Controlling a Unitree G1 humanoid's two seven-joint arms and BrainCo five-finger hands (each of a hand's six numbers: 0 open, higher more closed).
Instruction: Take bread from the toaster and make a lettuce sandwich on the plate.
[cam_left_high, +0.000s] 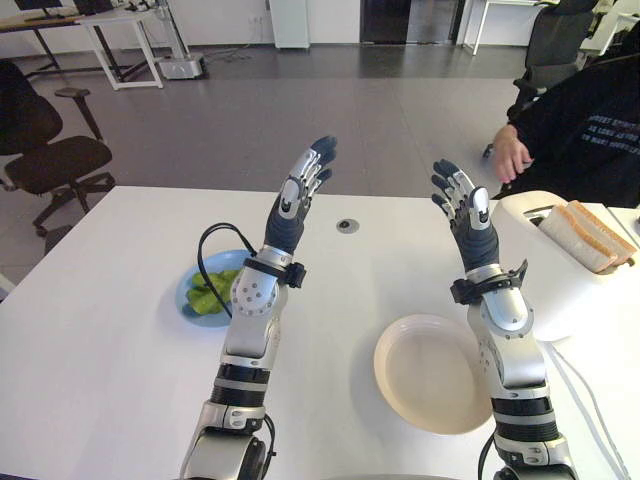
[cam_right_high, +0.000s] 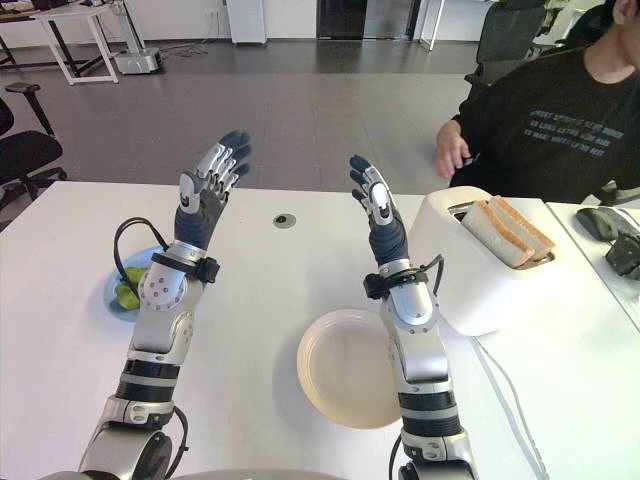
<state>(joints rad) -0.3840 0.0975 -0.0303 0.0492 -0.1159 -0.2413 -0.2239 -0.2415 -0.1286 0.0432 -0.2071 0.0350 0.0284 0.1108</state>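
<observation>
Bread (cam_right_high: 508, 232) — 2 pale, tan-crusted slices leaning in white toaster (cam_right_high: 470, 290)

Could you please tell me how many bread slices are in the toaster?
2. The left slice and right slice stand side by side in the toaster, right of the plate; others could sit hidden inside.

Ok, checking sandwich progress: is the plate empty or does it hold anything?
Empty. The plate shows only its bare inside; the bread stands in the toaster and the lettuce lies on the blue dish.

White table (cam_left_high: 110, 340) bears plate (cam_left_high: 418, 385), toaster (cam_right_high: 470, 295), lettuce dish (cam_left_high: 184, 296).
</observation>
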